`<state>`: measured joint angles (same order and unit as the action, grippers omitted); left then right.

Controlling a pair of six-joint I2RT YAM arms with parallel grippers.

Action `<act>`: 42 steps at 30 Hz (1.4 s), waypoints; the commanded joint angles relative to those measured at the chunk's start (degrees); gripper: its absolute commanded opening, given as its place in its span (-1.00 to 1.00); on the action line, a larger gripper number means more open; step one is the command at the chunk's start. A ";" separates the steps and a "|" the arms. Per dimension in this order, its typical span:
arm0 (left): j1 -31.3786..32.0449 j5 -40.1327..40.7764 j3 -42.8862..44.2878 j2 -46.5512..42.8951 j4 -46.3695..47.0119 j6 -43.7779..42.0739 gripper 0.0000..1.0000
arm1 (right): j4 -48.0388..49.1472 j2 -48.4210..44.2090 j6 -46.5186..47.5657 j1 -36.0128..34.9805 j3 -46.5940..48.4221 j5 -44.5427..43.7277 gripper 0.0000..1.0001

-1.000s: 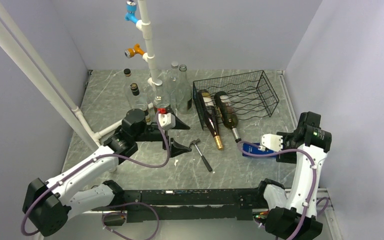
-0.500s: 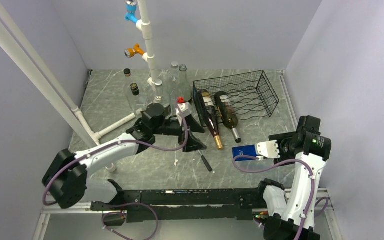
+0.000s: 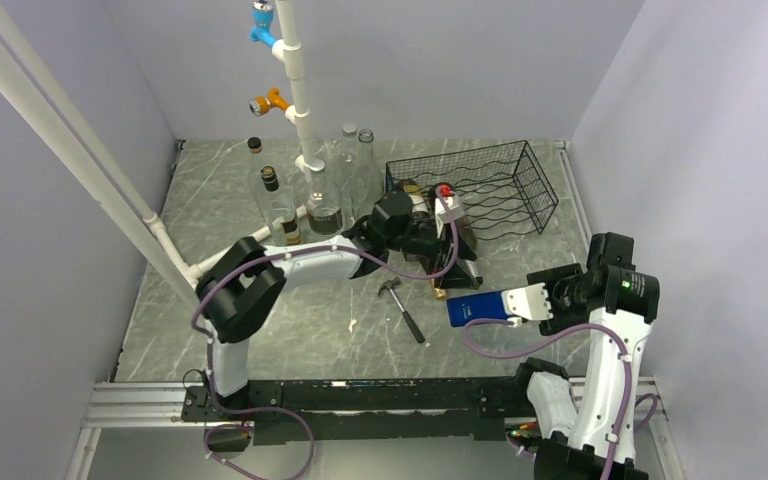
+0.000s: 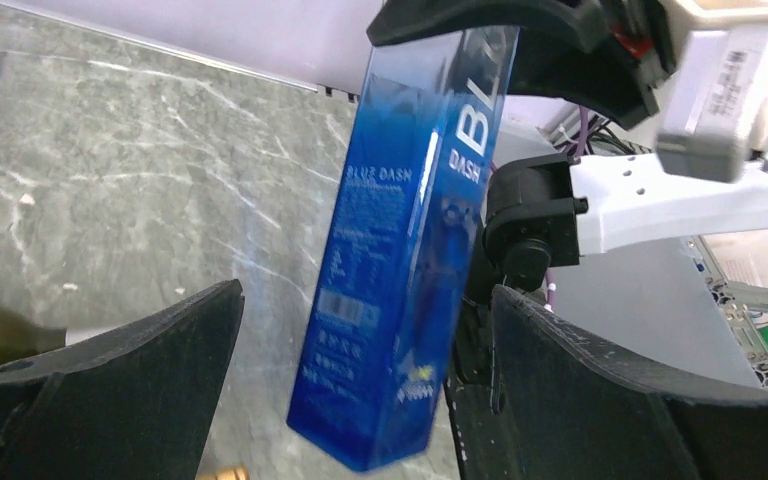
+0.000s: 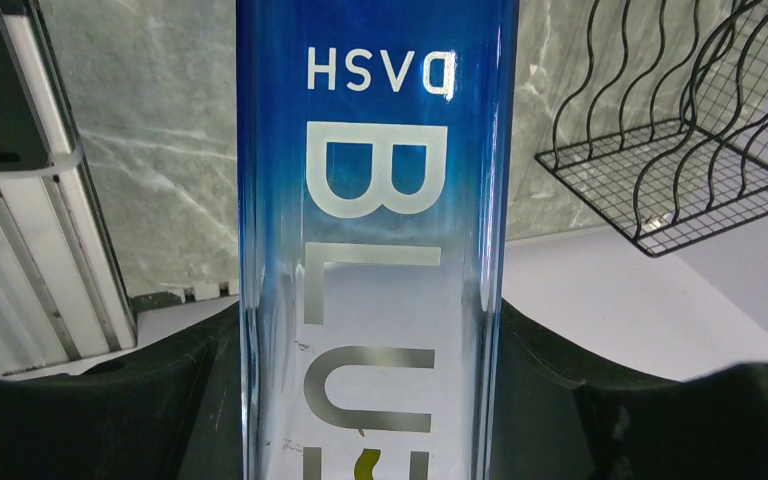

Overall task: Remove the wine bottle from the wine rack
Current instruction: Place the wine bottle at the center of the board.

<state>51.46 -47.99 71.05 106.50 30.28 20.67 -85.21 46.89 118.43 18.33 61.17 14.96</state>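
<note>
1. Swinging in from the left-middle of the table, the left arm now reaches right across to the near end of the wine rack (image 3: 505,185). The right arm has drawn its blue box (image 3: 472,308) a little nearer and further left.
2. Left gripper (image 3: 452,262): released, its fingers (image 4: 120,400) spread as wide as they go and holding nothing. It hangs well above the bottle necks at the rack's open end, not touching them.
3. Right gripper (image 3: 505,303): clenched on one end of the blue box, one black finger (image 5: 90,410) pressed flat to each side. The box is carried clear of the table and points left toward the other arm — its white lettering fills the right wrist view.
4. Seen from the left wrist, the box hangs in the gap between the spread fingers, well beyond them.
5. One wine bottle (image 3: 439,291) is dark glass with a gold-foiled neck; the left arm hides most of its body.
6. It lies on its side in the rack at the far right of the table, base toward the back wall. Its long axis runs front to back, angled slightly right — the neck pokes out past the wire toward the arms' bases.
7. On the marble just left of that neck lies a small hammer (image 3: 401,305).
</note>
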 commanded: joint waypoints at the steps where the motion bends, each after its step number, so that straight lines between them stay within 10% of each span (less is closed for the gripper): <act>1: 0.86 -6.08 7.04 4.50 1.38 -0.20 0.99 | -0.34 -1.90 24.86 -0.64 0.65 9.92 -1.00; 32: 5.58 -21.07 29.90 21.01 -32.34 -1.76 0.75 | 2.87 -4.44 25.37 -1.71 -4.87 19.66 -1.00; 42: 6.18 -29.80 29.09 22.26 -22.61 7.34 0.61 | 3.21 -4.88 25.44 -1.74 -5.49 21.48 -1.00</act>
<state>56.88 -71.22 99.35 128.90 -0.16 22.48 -84.84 43.00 118.45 16.82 54.57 26.57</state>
